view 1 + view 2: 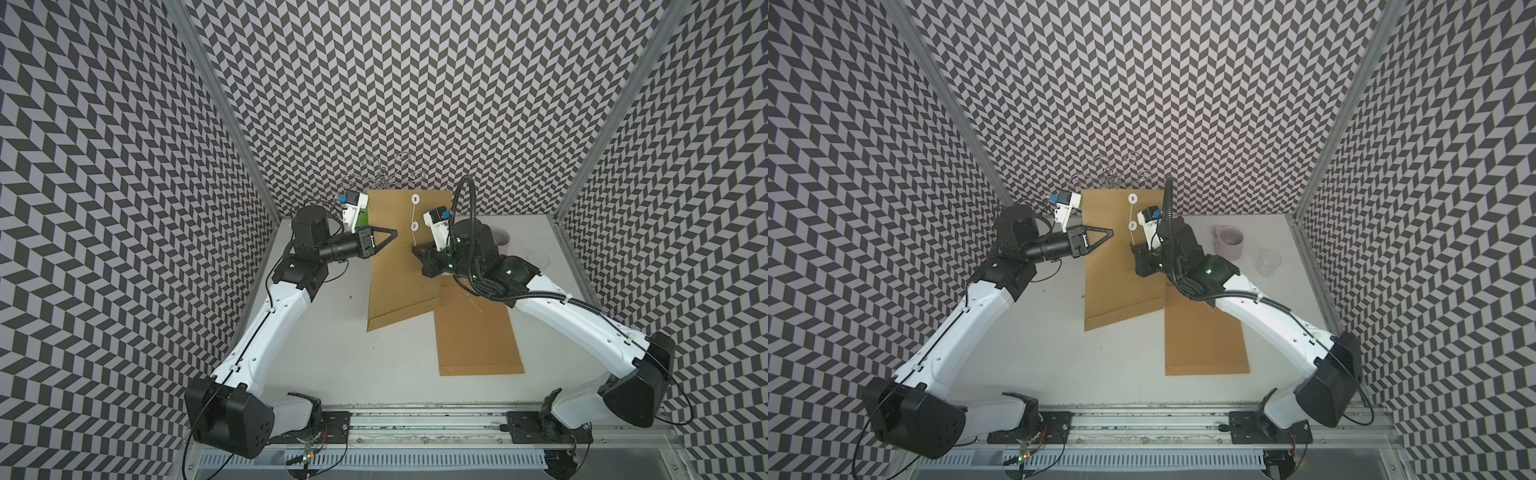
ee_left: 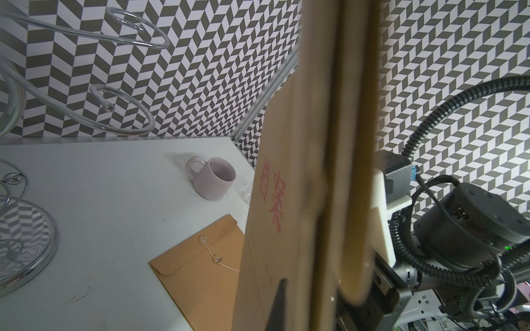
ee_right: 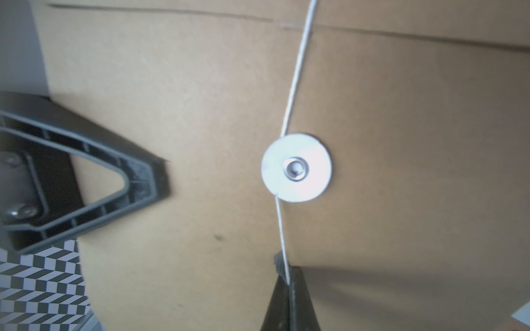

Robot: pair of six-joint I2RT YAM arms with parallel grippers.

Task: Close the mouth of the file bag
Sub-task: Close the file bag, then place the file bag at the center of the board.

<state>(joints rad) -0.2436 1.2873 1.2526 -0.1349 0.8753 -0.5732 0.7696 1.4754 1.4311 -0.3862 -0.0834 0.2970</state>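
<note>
The brown file bag [image 1: 399, 274] is held up from the table, tilted, its top end toward the back wall. My left gripper [image 1: 393, 234] is shut on its left edge; in the left wrist view the bag [image 2: 289, 200] is edge-on beside one dark finger [image 2: 278, 303]. A white string [image 1: 414, 212] runs from the upper disc [image 1: 414, 199] past the lower disc [image 1: 414, 225] down to my right gripper [image 1: 415, 248]. In the right wrist view the string [image 3: 290, 109] passes the disc [image 3: 296, 167] and ends pinched in the shut right gripper [image 3: 286, 275].
A second file bag [image 1: 478, 332] lies flat on the table under my right arm. A pale mug [image 1: 1229, 243] and a clear glass cup [image 1: 1268, 262] stand at the back right. A wire rack [image 1: 382, 174] stands at the back wall.
</note>
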